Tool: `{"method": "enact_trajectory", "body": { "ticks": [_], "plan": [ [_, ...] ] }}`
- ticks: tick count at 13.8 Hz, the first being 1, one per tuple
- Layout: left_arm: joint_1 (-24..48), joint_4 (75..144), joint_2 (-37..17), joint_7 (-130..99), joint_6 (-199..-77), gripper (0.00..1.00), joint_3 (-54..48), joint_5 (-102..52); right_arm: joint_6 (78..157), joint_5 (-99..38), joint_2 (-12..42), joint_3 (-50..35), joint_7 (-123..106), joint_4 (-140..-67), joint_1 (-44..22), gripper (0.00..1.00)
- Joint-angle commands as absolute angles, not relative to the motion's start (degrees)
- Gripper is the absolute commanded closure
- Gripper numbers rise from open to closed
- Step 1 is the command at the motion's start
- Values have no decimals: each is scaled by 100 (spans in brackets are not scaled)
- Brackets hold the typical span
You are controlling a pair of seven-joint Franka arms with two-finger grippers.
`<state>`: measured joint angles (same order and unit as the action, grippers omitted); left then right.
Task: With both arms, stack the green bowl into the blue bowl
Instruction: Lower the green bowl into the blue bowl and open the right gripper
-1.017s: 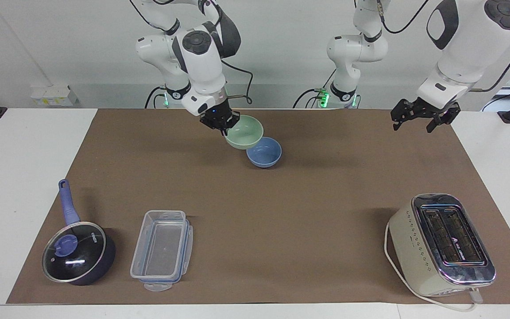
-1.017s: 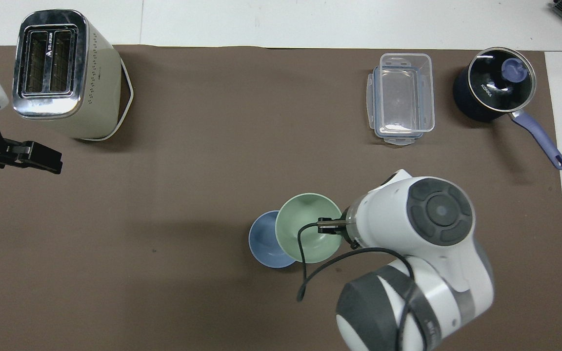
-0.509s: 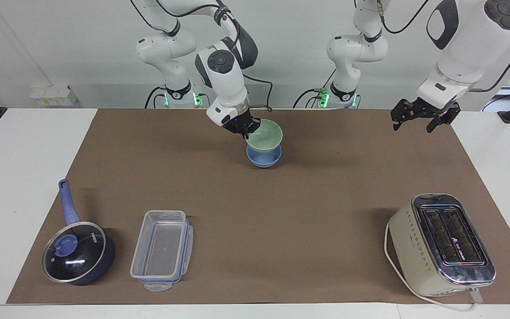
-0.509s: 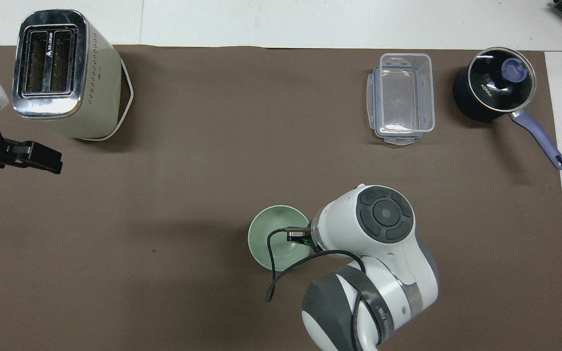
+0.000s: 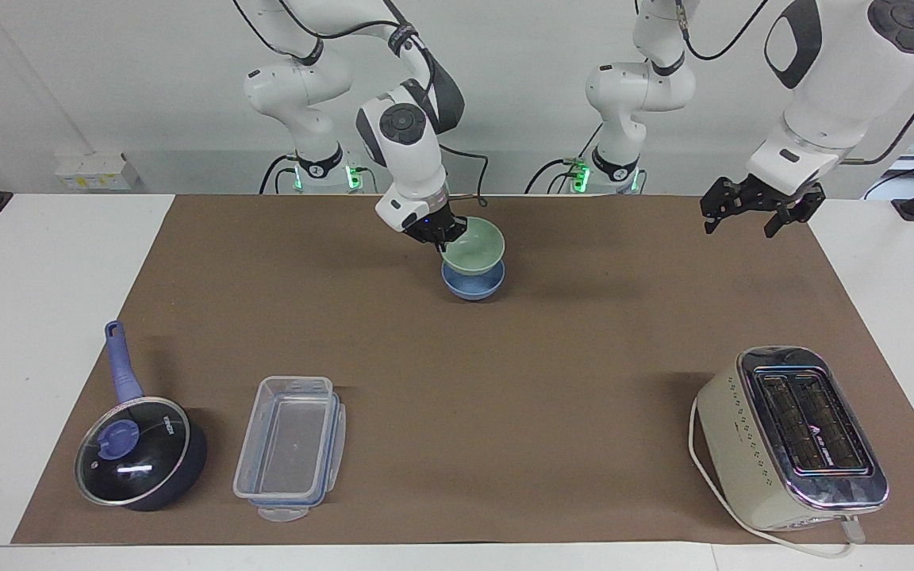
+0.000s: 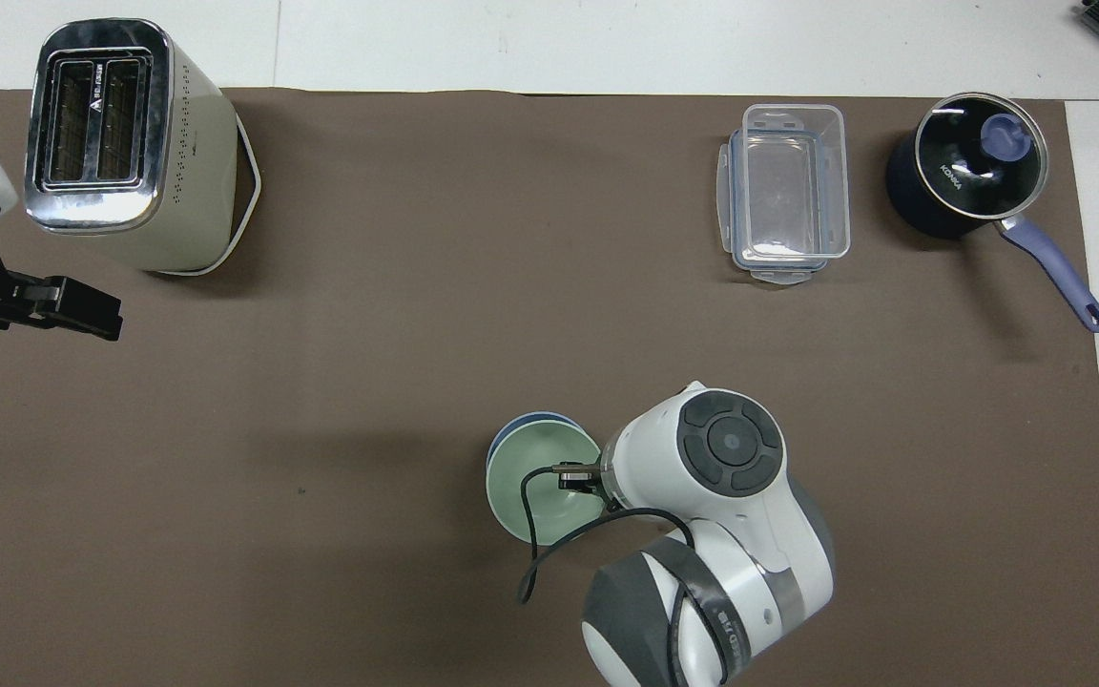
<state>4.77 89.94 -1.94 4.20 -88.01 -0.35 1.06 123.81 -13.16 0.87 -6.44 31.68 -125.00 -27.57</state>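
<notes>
free: bench middle, wide bare mat (image 5: 505, 381) | blocked: toaster (image 5: 794, 436) at left-arm end's outer corner; saucepan (image 5: 140, 452), container (image 5: 292, 448) along outer edge, right-arm end

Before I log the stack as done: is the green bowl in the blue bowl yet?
Not yet: the green bowl is still being lowered into the blue bowl, the right gripper shut on its rim.

You see the pale green bowl (image 5: 474, 247) held upright, mouth up, directly over the blue bowl (image 5: 473, 285), its base not yet seated inside the blue rim. The blue bowl rests on the surface, mid-width, near the robots, mostly covered from above.
</notes>
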Motion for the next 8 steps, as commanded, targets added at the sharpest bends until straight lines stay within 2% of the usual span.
{"method": "enact_trajectory", "body": {
  "ticks": [1, 8],
  "plan": [
    [396, 8965, -158, 501, -8701, 0, -88, 167, 12699, -1503, 114, -624, 3120, -12639, -2777, 100],
    [396, 8965, -158, 501, -8701, 0, -88, 167, 13087, -1503, 396, -633, 3120, -12639, -2839, 100]
  ]
}}
